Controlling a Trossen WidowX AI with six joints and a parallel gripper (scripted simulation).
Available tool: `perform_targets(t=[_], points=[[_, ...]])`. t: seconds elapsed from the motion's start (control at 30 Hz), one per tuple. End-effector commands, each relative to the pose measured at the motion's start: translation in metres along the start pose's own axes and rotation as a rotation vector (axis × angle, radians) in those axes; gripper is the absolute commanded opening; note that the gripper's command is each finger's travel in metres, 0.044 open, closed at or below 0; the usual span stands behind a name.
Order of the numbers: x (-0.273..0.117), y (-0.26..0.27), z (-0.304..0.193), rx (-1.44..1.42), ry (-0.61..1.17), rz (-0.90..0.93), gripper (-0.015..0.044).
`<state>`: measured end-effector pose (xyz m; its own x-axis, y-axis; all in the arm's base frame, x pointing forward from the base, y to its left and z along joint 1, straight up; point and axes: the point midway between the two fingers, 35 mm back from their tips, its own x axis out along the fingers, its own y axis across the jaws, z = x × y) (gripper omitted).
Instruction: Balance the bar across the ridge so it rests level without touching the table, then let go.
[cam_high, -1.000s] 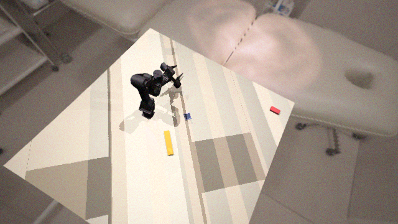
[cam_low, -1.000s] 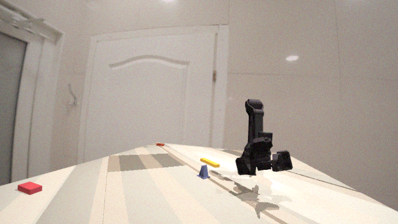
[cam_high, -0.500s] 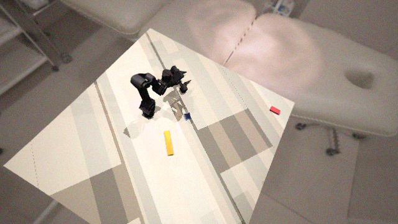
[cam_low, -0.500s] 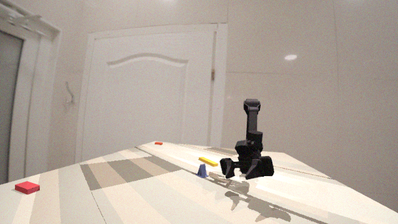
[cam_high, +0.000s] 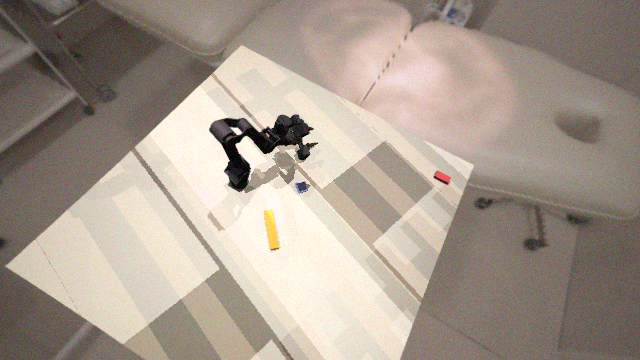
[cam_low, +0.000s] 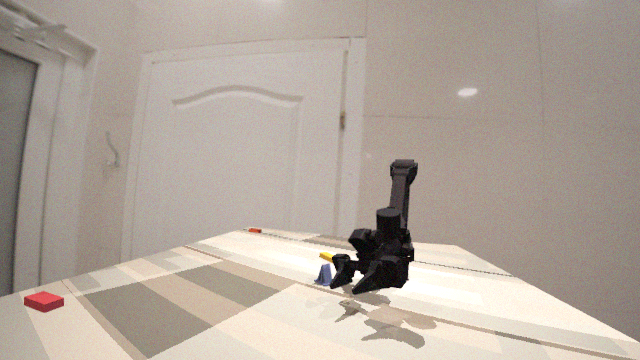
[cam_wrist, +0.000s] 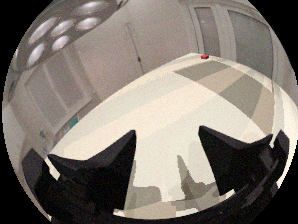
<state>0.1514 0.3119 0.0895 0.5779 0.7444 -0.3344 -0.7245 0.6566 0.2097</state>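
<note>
The yellow bar (cam_high: 271, 230) (cam_low: 326, 256) lies on the table; in the exterior view the gripper hides part of it. The small blue ridge (cam_high: 301, 187) (cam_low: 324, 275) stands on the table, apart from the bar, with nothing on it. My gripper (cam_high: 314, 136) (cam_low: 344, 289) (cam_wrist: 168, 132) is open, with nothing between its fingers. It hangs above the table, beyond the ridge from the bar in the top view. Neither bar nor ridge shows in the wrist view.
A red block (cam_high: 442, 177) (cam_low: 44, 301) (cam_wrist: 204, 57) lies near the table's right corner in the top view. Another small red block (cam_low: 255, 230) shows at the far table edge in the exterior view. The arm's shadow falls on the table below the gripper.
</note>
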Motion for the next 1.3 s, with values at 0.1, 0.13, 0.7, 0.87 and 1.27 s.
perform_targets(t=[0.1, 0.13, 0.7, 0.87, 1.27], points=[[0.010, -0.030, 0.005, 0.026, 0.049, -0.091, 0.0315], [0.011, -0.035, 0.006, 0.030, 0.057, -0.106, 0.0315], [0.010, -0.112, 0.010, 0.106, 0.145, -0.323, 0.0315], [0.007, -0.135, 0.011, 0.140, 0.186, -0.388, 0.0315], [-0.010, -0.189, 0.013, 0.244, 0.278, -0.534, 0.0315]])
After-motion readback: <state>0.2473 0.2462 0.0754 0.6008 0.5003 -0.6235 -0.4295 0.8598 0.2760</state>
